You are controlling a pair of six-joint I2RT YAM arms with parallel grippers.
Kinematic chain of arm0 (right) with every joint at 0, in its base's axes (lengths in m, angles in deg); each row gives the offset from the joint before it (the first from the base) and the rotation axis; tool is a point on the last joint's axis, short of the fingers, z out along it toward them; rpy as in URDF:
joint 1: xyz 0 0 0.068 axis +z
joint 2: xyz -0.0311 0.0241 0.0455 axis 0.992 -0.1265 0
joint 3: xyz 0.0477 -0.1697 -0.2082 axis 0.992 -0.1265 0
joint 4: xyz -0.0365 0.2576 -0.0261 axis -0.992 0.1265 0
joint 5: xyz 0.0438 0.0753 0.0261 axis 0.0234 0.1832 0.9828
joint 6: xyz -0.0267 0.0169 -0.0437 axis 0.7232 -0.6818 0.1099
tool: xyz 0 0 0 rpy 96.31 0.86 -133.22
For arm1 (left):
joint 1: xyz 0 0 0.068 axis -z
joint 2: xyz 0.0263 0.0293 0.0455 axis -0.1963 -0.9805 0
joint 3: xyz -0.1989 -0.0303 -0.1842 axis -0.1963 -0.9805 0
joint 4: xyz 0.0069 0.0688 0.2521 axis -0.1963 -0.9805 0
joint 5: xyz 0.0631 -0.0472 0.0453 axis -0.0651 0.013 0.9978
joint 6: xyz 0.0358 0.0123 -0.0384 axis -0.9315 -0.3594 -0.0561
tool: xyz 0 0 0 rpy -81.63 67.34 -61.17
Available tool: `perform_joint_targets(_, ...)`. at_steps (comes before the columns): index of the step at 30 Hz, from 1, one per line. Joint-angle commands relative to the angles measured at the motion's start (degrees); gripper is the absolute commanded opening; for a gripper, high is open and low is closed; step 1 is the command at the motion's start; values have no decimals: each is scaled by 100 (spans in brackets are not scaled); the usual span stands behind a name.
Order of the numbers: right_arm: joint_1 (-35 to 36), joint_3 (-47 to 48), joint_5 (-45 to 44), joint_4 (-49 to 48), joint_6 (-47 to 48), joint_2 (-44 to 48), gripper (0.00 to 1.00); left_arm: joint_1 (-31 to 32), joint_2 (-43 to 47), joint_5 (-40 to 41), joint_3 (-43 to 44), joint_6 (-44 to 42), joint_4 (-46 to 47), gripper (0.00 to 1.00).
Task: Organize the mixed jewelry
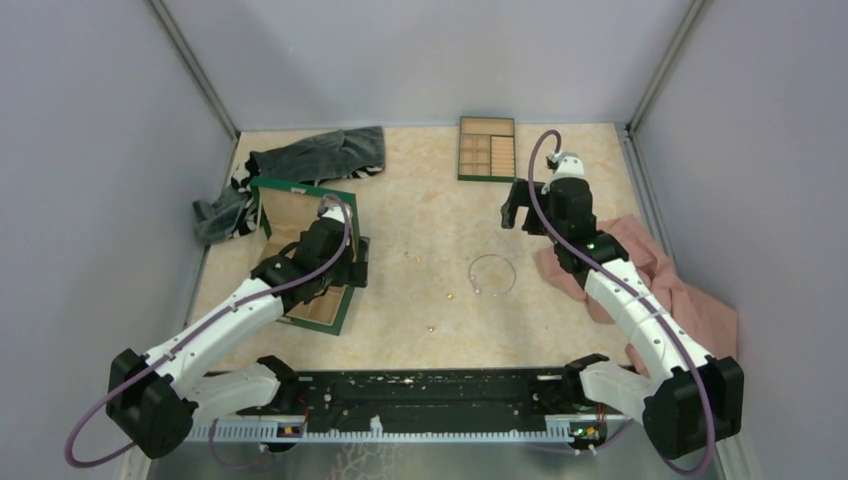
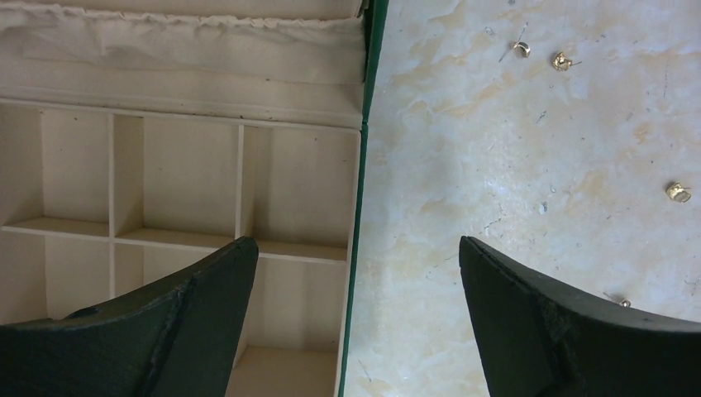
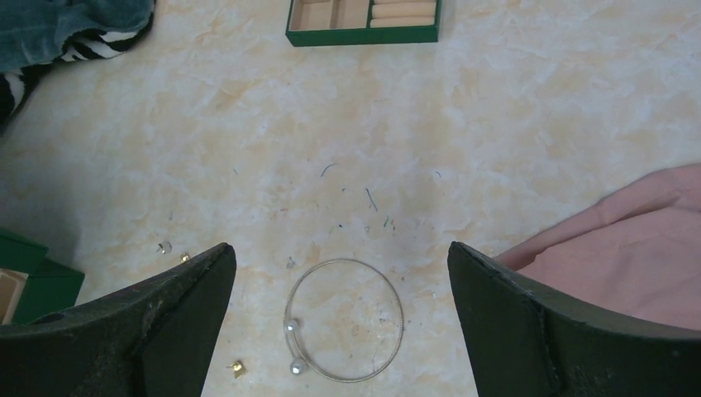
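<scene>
While our left gripper [image 2: 355, 248] and right gripper [image 3: 340, 248] gape empty, we judge pickup pending: wire hoop [image 3: 290, 326] at the right's six o'clock, gold earrings [image 2: 562, 60] at the left's two o'clock, needing a careful descent

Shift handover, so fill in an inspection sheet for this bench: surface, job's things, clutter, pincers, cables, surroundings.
Surface: beige marbled tabletop, fine specks.
Job's things: wire hoop and gold earrings loose on tabletop.
Clutter: dark cloth far left, pink cloth right, open green box, green tray.
Pincers: left pincer open, facing box edge; right pincer open, facing hoop; both empty.
Cables: purple cable along each arm, clear of jewelry.
Surroundings: grey walls on three sides.
</scene>
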Motion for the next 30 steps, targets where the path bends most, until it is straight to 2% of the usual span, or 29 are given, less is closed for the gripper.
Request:
perform_joint_targets(1,-4,161,36,-220,-113,231,98,7,-62,86,-134,383,111,97)
perform_joint_targets(6,-4,15,65,-214,-232,175,98,23,-473,53,-273,979,259,89)
perform_joint_targets(13,-4,137,15,-222,-140,92,98,40,-868,873,-499,1712,265,59)
perform_joint_targets(23,-4,146,23,-215,-64,32,98,127,-1168,538,-411,1931,650,15)
perform_joint_targets(27,-4,141,46,-212,-67,34,98,128,-1196,261,-320,2036,1632,6)
perform_joint_targets(30,-4,126,-10,-159,-66,70,98,128,-1656,286,164,2182,1952,3)
